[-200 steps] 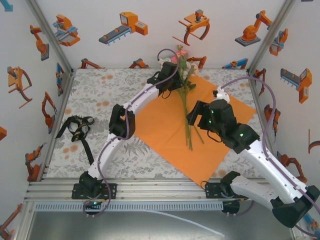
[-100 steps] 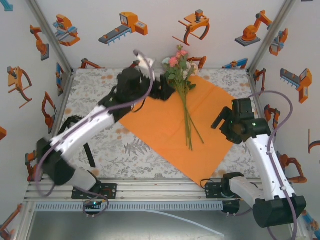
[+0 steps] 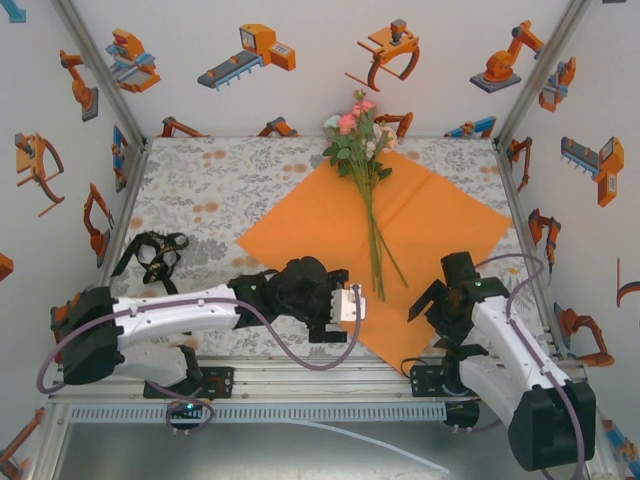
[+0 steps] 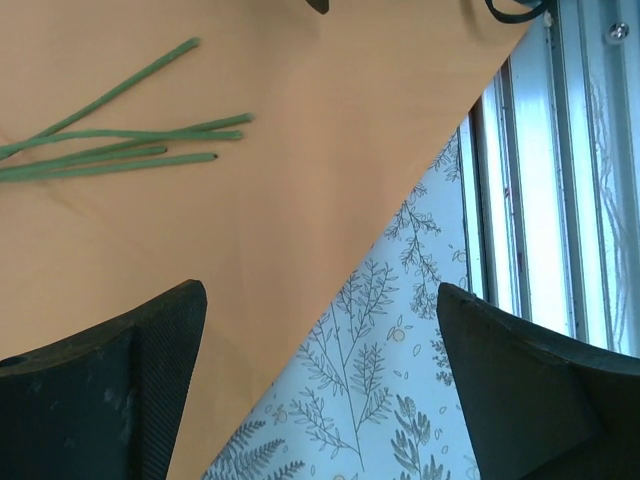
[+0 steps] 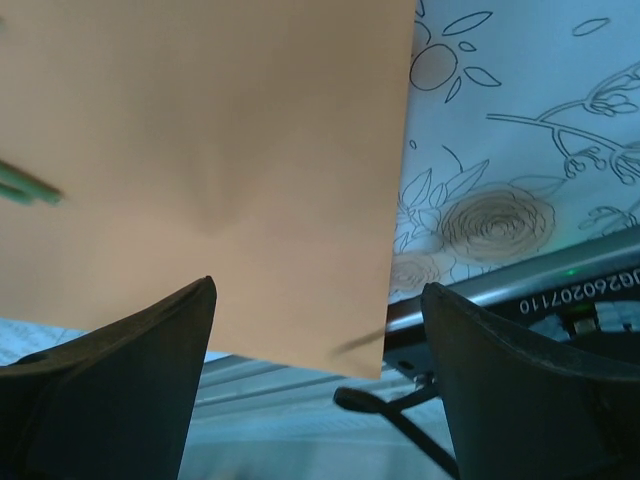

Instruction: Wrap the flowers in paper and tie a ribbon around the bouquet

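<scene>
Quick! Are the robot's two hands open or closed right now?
Left hand: open, holding nothing.
Right hand: open, holding nothing.

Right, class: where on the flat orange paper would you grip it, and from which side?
I'd grip the paper at its near-left edge, coming in from the tablecloth side so one finger slides underneath. It lies flat, so only an edge offers purchase; this one is bare, clear of the flowers, and lies between the open fingers of the left gripper.

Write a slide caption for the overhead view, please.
Flowers lie on orange paper; left gripper and right gripper hover open by its near corner; ribbon lies off the sheet.
</scene>
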You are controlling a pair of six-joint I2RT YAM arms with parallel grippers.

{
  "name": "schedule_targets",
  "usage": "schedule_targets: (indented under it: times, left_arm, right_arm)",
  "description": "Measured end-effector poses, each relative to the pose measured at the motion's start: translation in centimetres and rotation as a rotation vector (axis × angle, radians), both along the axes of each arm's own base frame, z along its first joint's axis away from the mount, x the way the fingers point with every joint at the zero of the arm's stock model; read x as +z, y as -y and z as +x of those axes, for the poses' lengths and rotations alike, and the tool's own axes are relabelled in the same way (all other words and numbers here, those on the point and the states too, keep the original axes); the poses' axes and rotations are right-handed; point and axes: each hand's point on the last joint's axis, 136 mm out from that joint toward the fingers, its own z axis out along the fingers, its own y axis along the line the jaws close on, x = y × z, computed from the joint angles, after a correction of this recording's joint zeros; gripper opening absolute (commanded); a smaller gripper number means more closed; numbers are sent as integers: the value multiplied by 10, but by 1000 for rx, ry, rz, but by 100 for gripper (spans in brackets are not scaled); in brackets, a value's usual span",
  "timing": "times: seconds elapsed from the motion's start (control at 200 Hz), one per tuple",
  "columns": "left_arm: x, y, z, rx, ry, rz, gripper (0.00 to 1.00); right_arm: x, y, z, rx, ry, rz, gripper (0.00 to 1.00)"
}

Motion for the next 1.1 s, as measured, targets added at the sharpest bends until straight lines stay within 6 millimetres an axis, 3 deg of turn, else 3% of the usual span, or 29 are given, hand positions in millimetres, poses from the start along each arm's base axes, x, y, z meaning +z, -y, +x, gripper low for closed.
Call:
schedule_targets:
  times: [0.12,0.305,0.576,0.676,0.746,0.966,1.101]
  left_arm:
    - [-7,9,-1,-17,11,-5,90]
    - [2,20,1,-16,37,-75,93]
    - [0,19,3,3,38,-94,94]
    - [-3,20,1,0,41,-88,94]
    - [-14,25,-4,-16,45,-68,95]
    - [-77,45,-16,-49,-2,25,98]
    - [-92,58,-9,-22,-8,16,94]
  right_arm:
    - [-4,-1,7,5,65,-13,78]
    - [-2,-6,19,6,169,-1,72]
    - [12,-8,27,-45,257,33,40]
    - [24,-11,31,-70,297,67,22]
    - [30,-14,35,-79,315,86,16]
    - [37,-20,44,-79,307,102,11]
    - [40,-21,48,-83,316,109,13]
